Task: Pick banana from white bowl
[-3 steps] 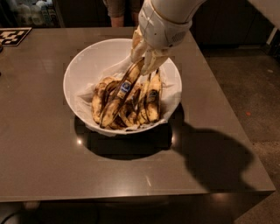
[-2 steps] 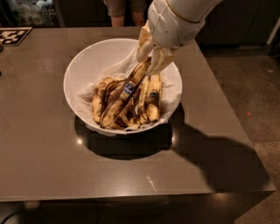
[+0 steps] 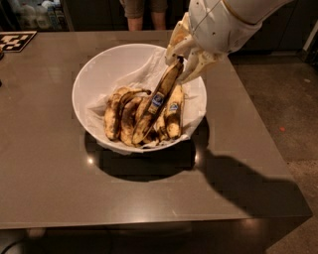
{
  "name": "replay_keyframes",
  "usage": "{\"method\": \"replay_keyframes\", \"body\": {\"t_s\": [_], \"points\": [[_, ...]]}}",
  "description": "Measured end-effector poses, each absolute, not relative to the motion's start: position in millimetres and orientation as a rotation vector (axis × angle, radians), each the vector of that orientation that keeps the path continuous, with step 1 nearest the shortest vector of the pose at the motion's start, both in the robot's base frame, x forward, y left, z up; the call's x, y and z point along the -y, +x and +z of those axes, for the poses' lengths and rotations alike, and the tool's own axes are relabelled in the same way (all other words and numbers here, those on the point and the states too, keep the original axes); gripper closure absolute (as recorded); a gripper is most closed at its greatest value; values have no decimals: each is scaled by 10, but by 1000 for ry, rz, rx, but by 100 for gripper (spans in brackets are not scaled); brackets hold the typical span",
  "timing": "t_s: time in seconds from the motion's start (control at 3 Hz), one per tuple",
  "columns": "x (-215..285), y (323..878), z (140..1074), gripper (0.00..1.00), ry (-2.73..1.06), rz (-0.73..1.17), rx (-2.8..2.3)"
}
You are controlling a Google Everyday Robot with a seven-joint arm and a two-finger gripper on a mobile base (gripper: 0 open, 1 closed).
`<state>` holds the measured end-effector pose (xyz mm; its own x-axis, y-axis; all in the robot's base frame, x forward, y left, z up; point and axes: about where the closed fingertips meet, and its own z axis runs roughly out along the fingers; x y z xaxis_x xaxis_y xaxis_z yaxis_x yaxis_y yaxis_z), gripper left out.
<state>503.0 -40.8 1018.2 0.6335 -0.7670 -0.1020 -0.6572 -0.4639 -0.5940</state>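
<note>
The white bowl (image 3: 107, 69) stands mid-table with crumpled white paper inside and several overripe bananas. The banana (image 3: 158, 99), long, yellow with brown-black blotches and a blue sticker, is tilted: its stem end is up at the bowl's right rim, its lower end still rests among the other bananas. My gripper (image 3: 182, 58), pale with a white arm above it, is at the bowl's upper right rim and is shut on the banana's stem end.
Shorter brown bananas (image 3: 121, 116) lie in the bowl; one to the right (image 3: 174, 113) also bears a blue sticker. The dark table (image 3: 49, 178) ends at the right and front. A person's legs (image 3: 144, 12) stand behind the table. A marker tag (image 3: 15, 40) lies far left.
My gripper has risen and moved to the right, pulling the banana's stem end up and out toward the bowl's right rim. The other bananas have stayed in place.
</note>
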Motion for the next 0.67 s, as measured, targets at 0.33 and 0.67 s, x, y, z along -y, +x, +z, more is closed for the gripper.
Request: {"method": "replay_keyframes", "body": {"t_s": [0.33, 0.67], "points": [[453, 4926, 10296, 100, -2223, -265, -1083], [480, 4801, 10444, 100, -2189, -306, -1051]]}}
